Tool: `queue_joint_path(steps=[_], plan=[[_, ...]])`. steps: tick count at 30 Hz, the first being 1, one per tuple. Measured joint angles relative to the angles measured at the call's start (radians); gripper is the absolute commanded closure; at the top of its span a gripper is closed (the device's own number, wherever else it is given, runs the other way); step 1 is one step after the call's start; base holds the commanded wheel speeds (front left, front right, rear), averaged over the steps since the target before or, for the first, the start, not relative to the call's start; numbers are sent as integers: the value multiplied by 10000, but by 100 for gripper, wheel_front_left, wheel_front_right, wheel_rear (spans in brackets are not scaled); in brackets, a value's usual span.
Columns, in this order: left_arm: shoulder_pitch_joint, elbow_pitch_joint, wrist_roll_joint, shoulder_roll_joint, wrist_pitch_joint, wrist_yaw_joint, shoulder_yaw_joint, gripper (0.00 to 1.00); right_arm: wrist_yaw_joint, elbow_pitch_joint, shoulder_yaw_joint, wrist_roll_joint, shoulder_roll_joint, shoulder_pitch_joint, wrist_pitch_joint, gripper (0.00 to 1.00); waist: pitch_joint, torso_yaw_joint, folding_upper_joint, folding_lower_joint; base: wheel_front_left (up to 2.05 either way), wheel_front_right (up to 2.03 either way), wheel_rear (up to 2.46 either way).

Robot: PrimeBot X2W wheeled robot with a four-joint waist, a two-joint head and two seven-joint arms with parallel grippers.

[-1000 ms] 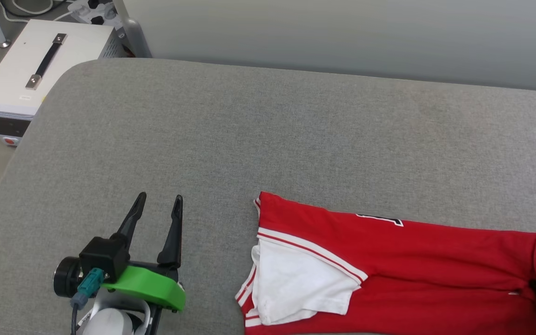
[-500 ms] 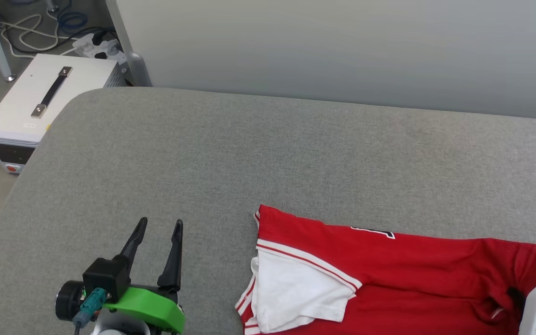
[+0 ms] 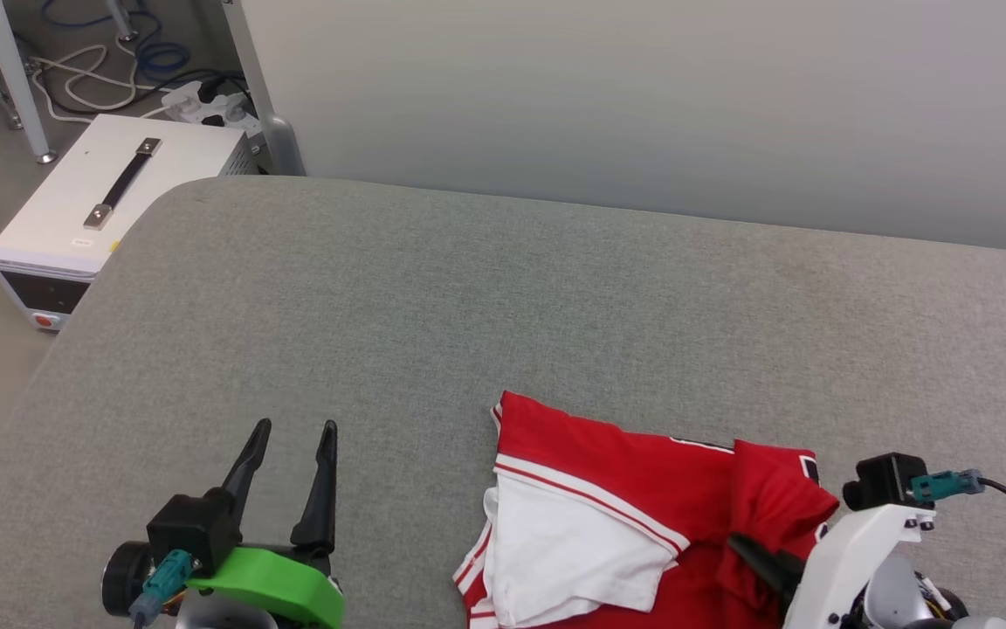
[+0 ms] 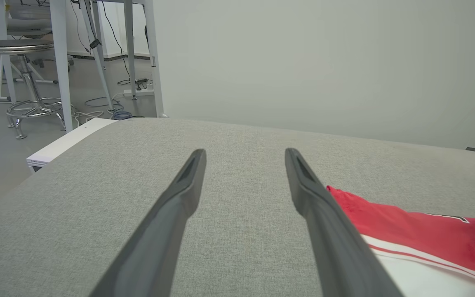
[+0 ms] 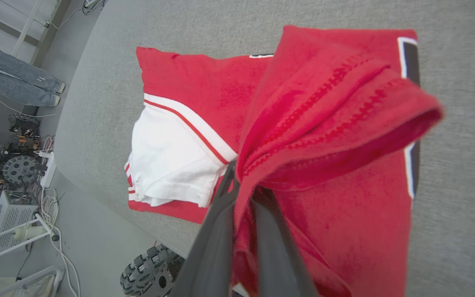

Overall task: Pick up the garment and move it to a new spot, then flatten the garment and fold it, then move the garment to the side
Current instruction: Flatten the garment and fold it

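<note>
The red garment [image 3: 625, 480] lies at the near edge of the grey padded table [image 3: 468, 306], its white sleeve [image 3: 564, 550] folded on top at the left. My right gripper [image 3: 752, 555] is shut on a bunched fold of the garment's red fabric, lifted over the body; a black digit edge shows beside that fold. In the right wrist view the fingers [image 5: 217, 231] pinch the red cloth [image 5: 328, 107] just above the flat part. My left gripper [image 3: 289, 432] stands open over bare table left of the garment [image 4: 406, 218], with nothing between its fingers [image 4: 188, 181].
A white box with a black handle [image 3: 110, 201] stands on the floor past the table's left corner, beside cables and a power strip [image 3: 206, 100]. A wall runs behind the table. A person's legs [image 5: 15, 82] stand beyond the table edge; a stool [image 4: 15, 45] is further off.
The head camera has shifted. My right gripper has drawn the garment's right end up and leftward over the body, so the garment looks shorter. The left gripper has stayed open in place.
</note>
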State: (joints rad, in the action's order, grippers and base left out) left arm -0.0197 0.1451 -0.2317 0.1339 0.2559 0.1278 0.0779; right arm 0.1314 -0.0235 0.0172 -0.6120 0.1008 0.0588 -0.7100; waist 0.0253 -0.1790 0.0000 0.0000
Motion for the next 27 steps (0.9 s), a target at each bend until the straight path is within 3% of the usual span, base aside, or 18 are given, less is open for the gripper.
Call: queue_joint_path(steps=[6, 16, 27], plan=[[0, 13, -59, -27, 0, 0, -165, 0, 0, -73, 717, -593, -453, -279, -153, 100, -73, -219, 0, 0, 0, 0, 0], [16, 19, -71, -25, 0, 2, -173, 0, 0, 1319, 2265, -1647, -499, -1037, 1210, 100, -318, -659, 0, 0, 0, 0, 0], [57, 81, -75, -31, 0, 2, -96, 0, 0, 2800, 2945, -1814, -516, -1956, 2286, 100, -537, -1086, 0, 0, 0, 0, 0]])
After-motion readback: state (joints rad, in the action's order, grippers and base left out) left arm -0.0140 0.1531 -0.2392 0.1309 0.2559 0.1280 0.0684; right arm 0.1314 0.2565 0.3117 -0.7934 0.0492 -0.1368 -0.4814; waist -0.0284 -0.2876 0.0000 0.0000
